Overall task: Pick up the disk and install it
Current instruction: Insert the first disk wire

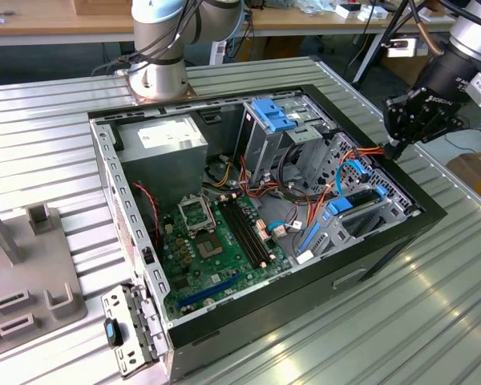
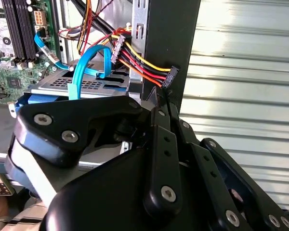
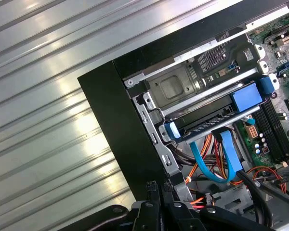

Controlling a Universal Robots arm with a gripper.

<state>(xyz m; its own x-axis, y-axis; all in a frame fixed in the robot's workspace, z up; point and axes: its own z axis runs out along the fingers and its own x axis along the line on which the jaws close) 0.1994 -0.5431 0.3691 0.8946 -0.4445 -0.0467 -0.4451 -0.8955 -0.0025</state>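
The disk (image 3: 209,122), a flat dark drive seated in a bright blue plastic carrier frame, sits in the drive bay of the open black computer case (image 1: 369,257), just below and inboard of the black gripper (image 1: 399,146). One blue pull tab shows at each visible end of the carrier, two in all. One light-blue flat data cable (image 2: 89,65) loops above it. One bundle of red, yellow and black power wires (image 2: 144,65) ends in a black connector (image 2: 169,77) at the gripper's fingertips. The fingers (image 2: 159,130) are closed together; whether they grip the connector cannot be told.
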